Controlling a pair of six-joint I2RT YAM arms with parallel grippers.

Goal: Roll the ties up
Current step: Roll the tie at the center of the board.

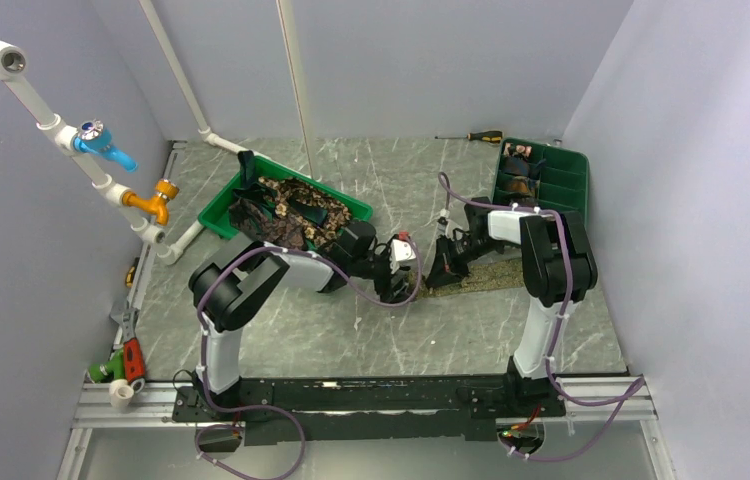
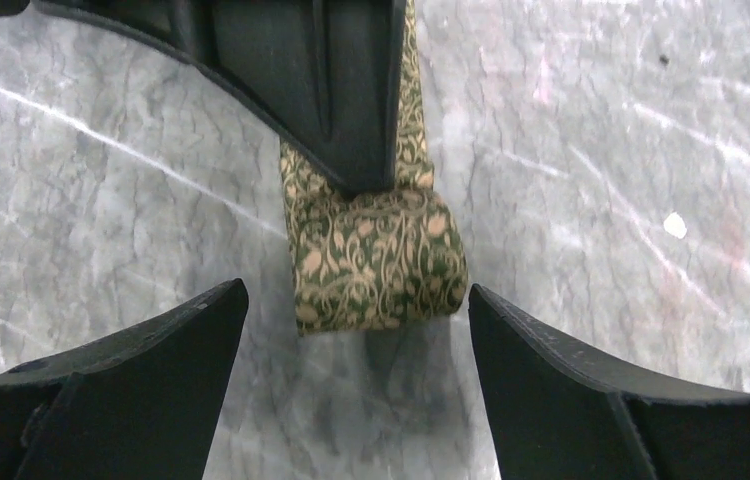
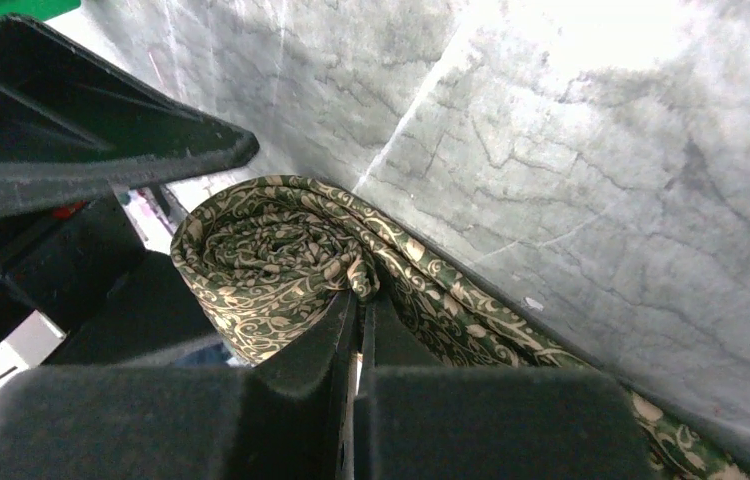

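Far left, the left tray (image 1: 213, 215) holds a heap of loose ties (image 1: 291, 210); I leave those alone for now.

Mid-table, the left gripper (image 2: 356, 290) sits low with its jaws wide apart, one finger on each side of the coil (image 2: 376, 265). As far as I can tell it touches neither side. The coil is the rolled-up end of one olive patterned tie (image 3: 271, 255) and lies on the table (image 1: 351, 330) between the two arms.

Just right of it, the right gripper (image 3: 356, 305) is fully closed. Its tips press on the top of the coil, where the fabric bunches into them, so I judge it pinches the outer wrap and is the only thing keeping the roll tight. The loose length (image 1: 491, 275) runs flat from the coil to the right, under the right arm.

To do this step well, I think the right pinch should not give way until the left jaws have closed on the coil. I would bring them in slowly and squarely on the coil's two open sides, with only enough squeeze to hold the layers. A hard squeeze may push the centre out sideways. Then I would turn the roll to the right along the loose length, keeping its edges in line with the strip.

Far right, the right tray (image 1: 576, 165) has rolled ties (image 1: 519, 185) in its compartments, and I take that as where this one goes.
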